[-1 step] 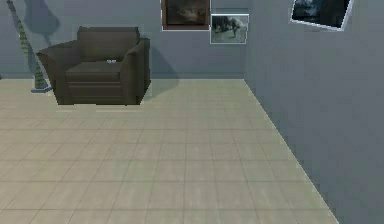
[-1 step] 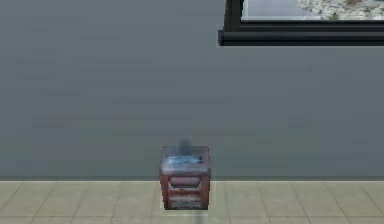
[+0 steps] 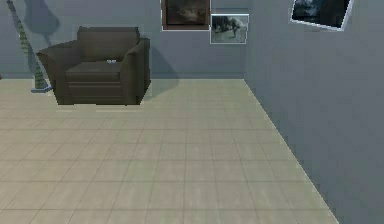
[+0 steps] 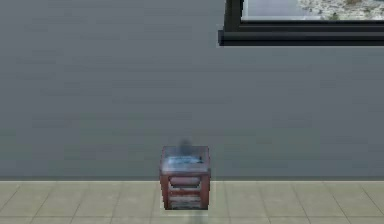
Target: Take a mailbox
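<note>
Currently pincer state: cannot tell. Arm side view: small red-brown drawer stand [image 4: 186,186] on tiled floor [image 4: 60,203] against grey wall, lower middle; grey-blue lump [image 4: 184,155] on its top, too small to confirm as mailbox. Dark-framed window [image 4: 300,38] high on wall, view's upper right. Forward view: dark brown armchair [image 3: 100,65] at far wall, view's left; lamp pole [image 3: 40,70] just beside chair; framed picture [image 3: 186,12] on far wall right of chair, second picture [image 3: 230,27] touching it, tilted picture [image 3: 322,10] on side wall

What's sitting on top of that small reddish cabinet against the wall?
A small bluish-grey object rests on top of the cabinet, too indistinct to name. Anything inside the cabinet is hidden behind its fronts.
</note>
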Available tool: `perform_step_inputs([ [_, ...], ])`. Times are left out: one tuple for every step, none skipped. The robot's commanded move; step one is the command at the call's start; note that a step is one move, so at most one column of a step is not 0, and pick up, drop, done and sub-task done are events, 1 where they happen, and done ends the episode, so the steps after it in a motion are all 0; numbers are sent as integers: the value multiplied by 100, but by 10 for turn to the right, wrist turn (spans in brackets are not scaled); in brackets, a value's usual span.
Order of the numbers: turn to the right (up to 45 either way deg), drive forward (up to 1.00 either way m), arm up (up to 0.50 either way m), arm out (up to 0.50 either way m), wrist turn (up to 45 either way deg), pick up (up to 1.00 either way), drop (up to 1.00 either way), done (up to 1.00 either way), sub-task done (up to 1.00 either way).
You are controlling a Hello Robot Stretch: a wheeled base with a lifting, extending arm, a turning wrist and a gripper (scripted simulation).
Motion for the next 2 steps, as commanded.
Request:
perform_step_inputs([
  [0, 0, 0, 48, 0, 0, 0, 0, 0],
  [0, 0, 0, 0, 450, 0, 0, 0, 0],
])
